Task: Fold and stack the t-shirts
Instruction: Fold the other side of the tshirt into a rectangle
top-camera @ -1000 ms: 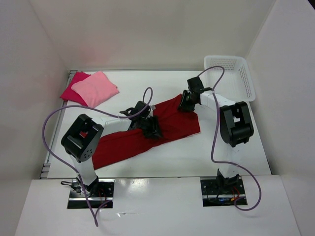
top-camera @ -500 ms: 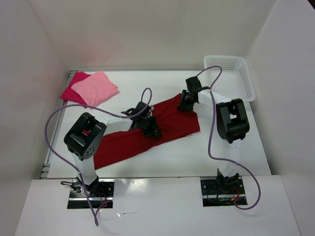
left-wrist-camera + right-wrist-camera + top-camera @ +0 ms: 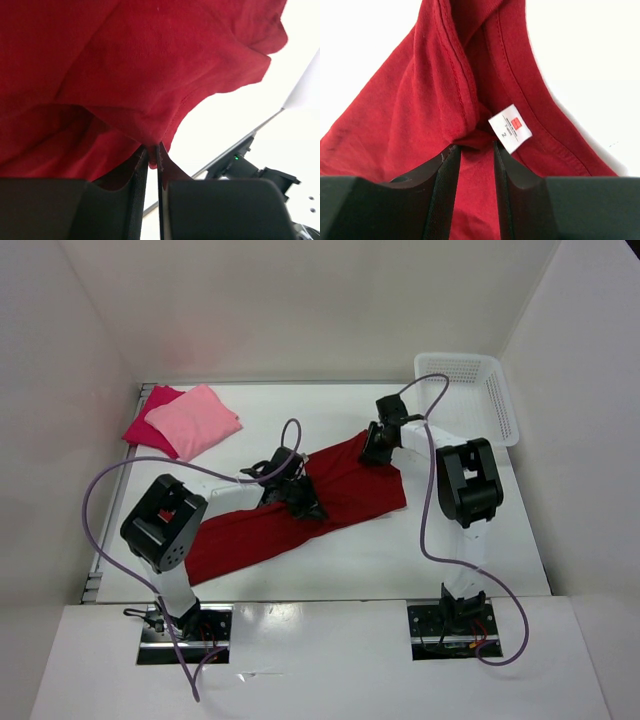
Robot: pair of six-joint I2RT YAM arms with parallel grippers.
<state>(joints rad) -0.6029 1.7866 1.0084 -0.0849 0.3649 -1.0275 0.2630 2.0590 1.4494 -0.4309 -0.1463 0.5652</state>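
Observation:
The dark red t-shirt (image 3: 350, 485) lies crumpled in a long diagonal band across the middle of the table. My left gripper (image 3: 302, 502) is shut on a fold of its edge near the middle, seen in the left wrist view (image 3: 152, 151) with the cloth (image 3: 150, 60) hanging from the jaws. My right gripper (image 3: 375, 447) is part open at the shirt's far right end; in the right wrist view (image 3: 475, 145) its jaws are apart over bunched cloth (image 3: 420, 100) beside the collar's white label (image 3: 510, 128). The light pink t-shirt (image 3: 195, 420) lies folded on the folded crimson-pink t-shirt (image 3: 140, 430) at the back left.
A white mesh basket (image 3: 460, 358) stands at the back right corner. White walls enclose the table on three sides. Purple cables loop from both arms over the table.
The left gripper has closed on the dark red shirt; the right one stays part open. The right arm's elbow has swung a little left and back. The left gripper has turned slightly in place.

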